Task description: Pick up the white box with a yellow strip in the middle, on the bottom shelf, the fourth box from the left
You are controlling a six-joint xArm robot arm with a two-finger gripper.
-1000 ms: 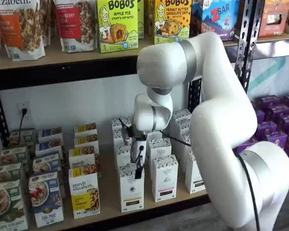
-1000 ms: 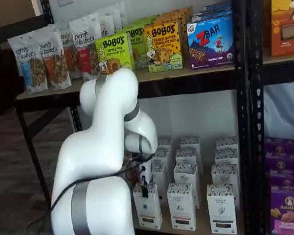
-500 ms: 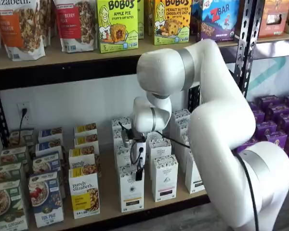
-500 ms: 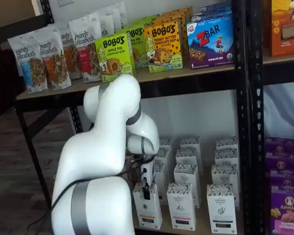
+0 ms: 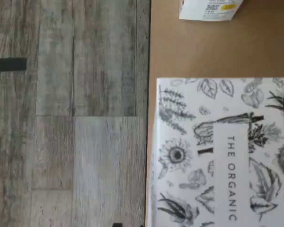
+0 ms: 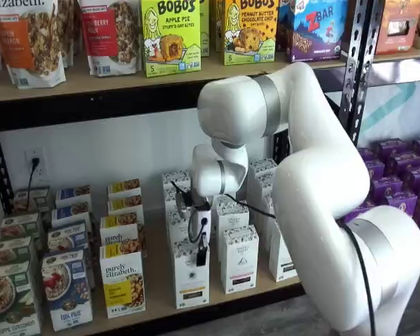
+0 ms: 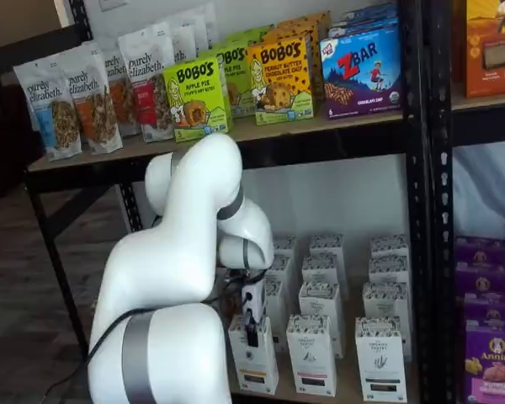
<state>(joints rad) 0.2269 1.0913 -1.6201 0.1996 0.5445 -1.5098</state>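
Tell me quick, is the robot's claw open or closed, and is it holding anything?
Claw: seen side-on just above the white box, so the pictures alone don't show a gap; it looks empty, nothing held yet.

1 robot arm (image 6: 315, 182), several Bobo's boxes (image 6: 171, 35), several ZBar boxes (image 6: 315, 24)
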